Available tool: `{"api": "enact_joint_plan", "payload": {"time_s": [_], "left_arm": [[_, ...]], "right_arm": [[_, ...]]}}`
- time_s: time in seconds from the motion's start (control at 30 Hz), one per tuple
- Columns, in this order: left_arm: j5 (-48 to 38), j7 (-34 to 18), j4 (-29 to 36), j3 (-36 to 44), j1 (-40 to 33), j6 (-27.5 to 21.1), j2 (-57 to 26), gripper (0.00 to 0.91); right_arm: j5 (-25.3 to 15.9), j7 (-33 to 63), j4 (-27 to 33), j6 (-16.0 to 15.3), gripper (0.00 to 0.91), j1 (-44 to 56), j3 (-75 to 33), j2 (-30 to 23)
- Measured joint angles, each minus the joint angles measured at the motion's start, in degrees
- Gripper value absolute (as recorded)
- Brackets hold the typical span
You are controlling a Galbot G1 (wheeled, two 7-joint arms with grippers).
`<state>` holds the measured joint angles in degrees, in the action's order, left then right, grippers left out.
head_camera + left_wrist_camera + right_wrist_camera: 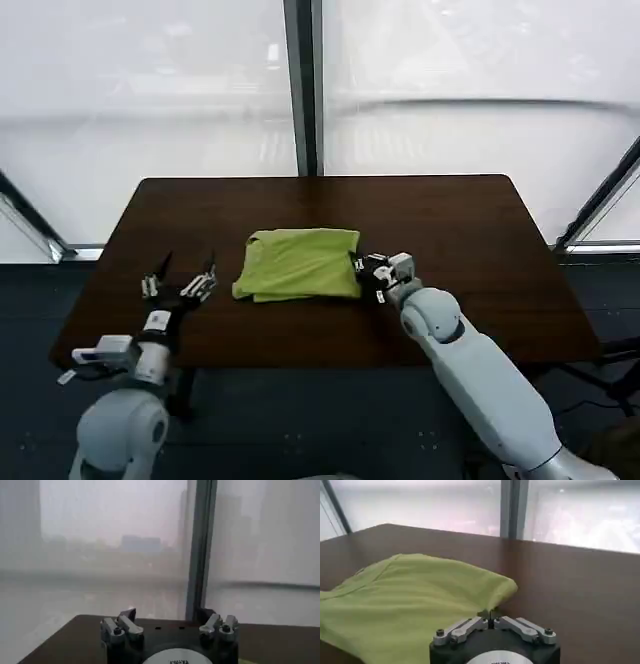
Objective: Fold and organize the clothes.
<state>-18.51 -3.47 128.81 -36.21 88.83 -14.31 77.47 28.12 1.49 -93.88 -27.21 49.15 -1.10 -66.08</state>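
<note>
A lime yellow-green T-shirt (298,263) lies folded into a compact, roughly rectangular bundle near the middle of a dark brown table (480,230), its edges a little uneven and its lower left corner bulging outward. The right gripper (367,270) sits low at the shirt's right edge, just beside or touching the fabric, with its white arm (480,385) reaching in from the lower right of the head view. In the right wrist view, the right gripper (490,619) has its two fingers drawn together until the tips meet, right at the hem of the T-shirt (410,605); whether a pinch of cloth is caught between them cannot be told, as the tips meet at the fabric's border. The cloth there shows a rounded folded corner and soft creases running across its top. The left gripper (180,283) is well apart from the shirt, to its left, raised above the near left part of the table with its fingers spread wide and nothing between them. In the left wrist view, the left gripper (170,625) points toward the table's far edge and the window frame (200,550) behind it.
</note>
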Motion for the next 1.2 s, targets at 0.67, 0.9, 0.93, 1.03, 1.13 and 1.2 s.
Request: {"api": "enact_joint_plan", "payload": {"time_s": [0.67,0.9,0.93,1.03,1.13,1.2], "left_arm": [[-0.4,-0.5,0.0,0.7,1.2,2.6,-1.9,0.878],[0.8,-0.5,2.2,0.3,7.2,7.7,-4.9,0.878],[1.1,-0.5,2.5,0.2,8.6,8.0,-5.2,0.878],[2.2,-1.4,3.2,-0.1,12.5,10.3,-6.0,0.878],[3.1,-1.8,3.9,-0.8,16.6,10.8,-6.6,0.878],[3.1,-2.4,4.7,-1.2,19.3,9.7,-6.8,0.878]], "right_arm": [[0.9,4.8,-12.0,12.8,0.878,9.3,-6.5,6.9],[-7.8,5.0,-24.7,30.5,0.878,31.2,-19.3,5.0],[-9.2,5.1,-26.4,32.1,0.878,34.6,-21.1,4.5],[-12.2,6.4,-31.1,34.6,0.878,44.6,-25.9,3.2],[-12.9,7.9,-35.0,34.6,0.878,53.2,-29.5,1.9],[-13.0,8.3,-37.4,34.5,0.878,58.5,-31.6,1.0]]}}
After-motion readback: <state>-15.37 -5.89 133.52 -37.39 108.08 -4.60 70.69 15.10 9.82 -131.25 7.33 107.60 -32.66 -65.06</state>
